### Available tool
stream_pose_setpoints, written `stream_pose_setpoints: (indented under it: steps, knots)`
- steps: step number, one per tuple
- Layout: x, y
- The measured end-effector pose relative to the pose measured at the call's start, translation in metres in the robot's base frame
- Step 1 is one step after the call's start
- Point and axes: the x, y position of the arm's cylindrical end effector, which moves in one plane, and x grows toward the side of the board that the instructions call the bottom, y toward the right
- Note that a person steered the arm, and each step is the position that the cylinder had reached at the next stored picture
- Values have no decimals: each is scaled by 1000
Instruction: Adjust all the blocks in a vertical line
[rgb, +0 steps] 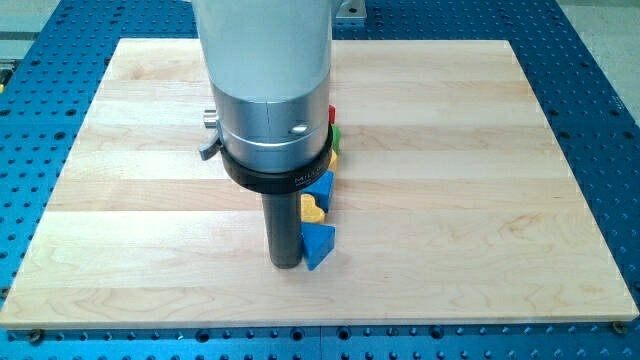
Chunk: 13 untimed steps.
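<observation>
Pressing in at the bottom of the column, my tip (287, 264) sits right beside the blue triangle block (318, 245), on that block's left as the view has it, touching or very nearly so. No jaws to speak of here: it is a plain rod, holding nothing.

Above the blue triangle block, a yellow block (312, 208) follows, then another blue block (323, 187), and higher up slivers of a yellow-green block (336, 150), a green block (335, 130) and a red block (331, 112) peek out from behind the arm's grey housing (265, 70). The shapes up there cannot be made out.

By my reading the line is largely formed, running up the view from the blue triangle block; that lowest block looks slightly skewed, so a small nudge may remain. Hidden blocks cannot be ruled out.

Everything rests on a pale wooden board (470, 190), lying on a blue perforated table (600, 120).
</observation>
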Motion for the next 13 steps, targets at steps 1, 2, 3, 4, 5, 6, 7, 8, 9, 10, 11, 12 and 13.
stream_pose_setpoints:
  steps: [1, 2, 3, 4, 5, 6, 7, 8, 9, 10, 11, 12, 13]
  knots:
    - [29, -35]
    - [53, 16]
    - [41, 75]
    - [4, 77]
    - [2, 73]
    - [2, 73]
    - [2, 63]
    - [2, 52]
    - [-7, 65]
    - [-73, 97]
    - [-109, 96]
    - [-110, 85]
    - [-114, 85]
